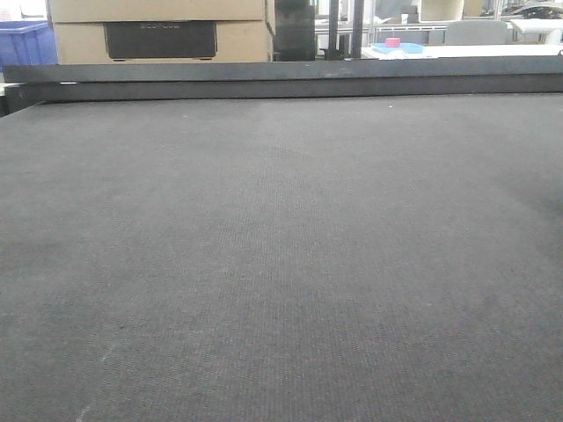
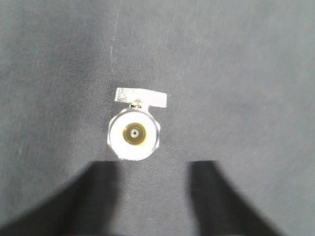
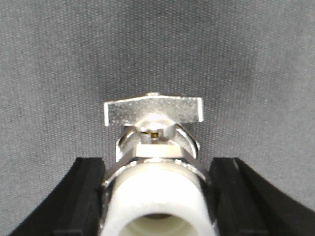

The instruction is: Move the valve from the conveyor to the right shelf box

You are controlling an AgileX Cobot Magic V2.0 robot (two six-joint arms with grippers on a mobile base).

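Note:
The conveyor (image 1: pixel 281 264) is a wide dark grey woven belt that fills the front view, where neither valve nor gripper shows. In the right wrist view a shiny metal valve (image 3: pixel 155 142) with a white end cap and a flat lever handle sits between the black fingers (image 3: pixel 81 196), which press on both its sides; my right gripper (image 3: pixel 157 164) is shut on it over the belt (image 3: pixel 59 59). The left wrist view shows a valve (image 2: pixel 134 133) end-on upon the belt (image 2: pixel 246 73), just beyond my left gripper (image 2: pixel 153 164), which is open and holds nothing. The right shelf box is out of view.
A dark straight rail (image 1: pixel 281 77) bounds the belt's far edge. Behind it stand cardboard boxes (image 1: pixel 158 26), a blue crate (image 1: pixel 25 44) at far left, and a white table with a blue and pink item (image 1: pixel 396 46) at right.

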